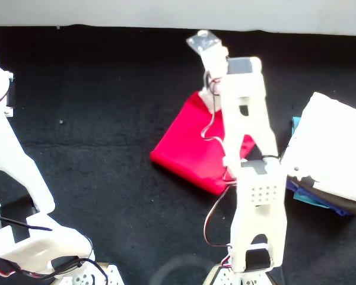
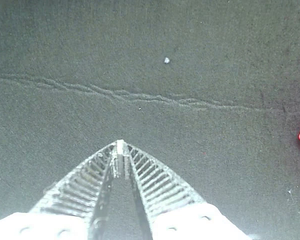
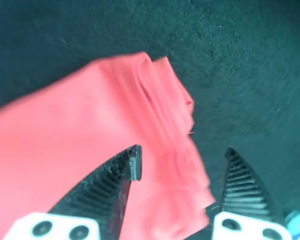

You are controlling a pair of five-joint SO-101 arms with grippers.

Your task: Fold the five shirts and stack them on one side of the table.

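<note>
Edge of red shirt just under wide-open right gripper; left gripper closed tight over black mat.

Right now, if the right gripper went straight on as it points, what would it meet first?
Probably the red shirt: its folded edge lies ahead of the open right gripper, though depth is unclear.

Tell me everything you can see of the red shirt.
The red shirt is plain, thin-looking cloth, folded into a compact four-sided shape. It lies flat on the black cloth near the table's middle, beside the stack of folded shirts. The right arm crosses over it and hides whether the two touch. One edge shows several layered folds. The open right gripper hangs above that edge, a finger to either side, not closed on it.
</note>
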